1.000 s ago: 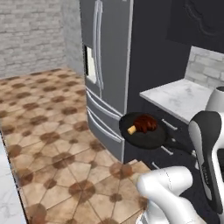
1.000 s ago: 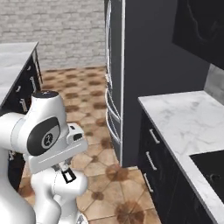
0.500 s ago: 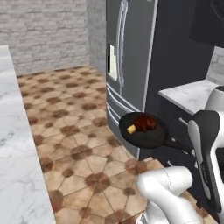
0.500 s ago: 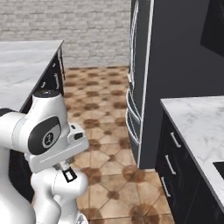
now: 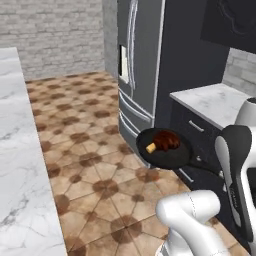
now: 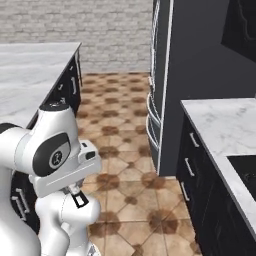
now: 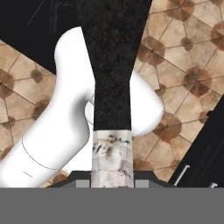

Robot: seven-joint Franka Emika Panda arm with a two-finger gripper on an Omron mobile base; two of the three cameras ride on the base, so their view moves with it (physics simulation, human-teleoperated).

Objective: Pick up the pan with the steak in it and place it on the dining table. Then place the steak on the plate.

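We have the pan [image 5: 164,148] lifted, pincer clamped on its long handle [image 7: 111,83]; the pan body sits out ahead of the pincer, over the tiled floor [image 5: 85,145] beside the fridge [image 5: 142,60]. The steak [image 5: 164,141] rides inside it, on the side away from the pincer. Pickup done. Left, by our read: set the pan on the dining surface [image 5: 17,150], then move the steak to the plate.
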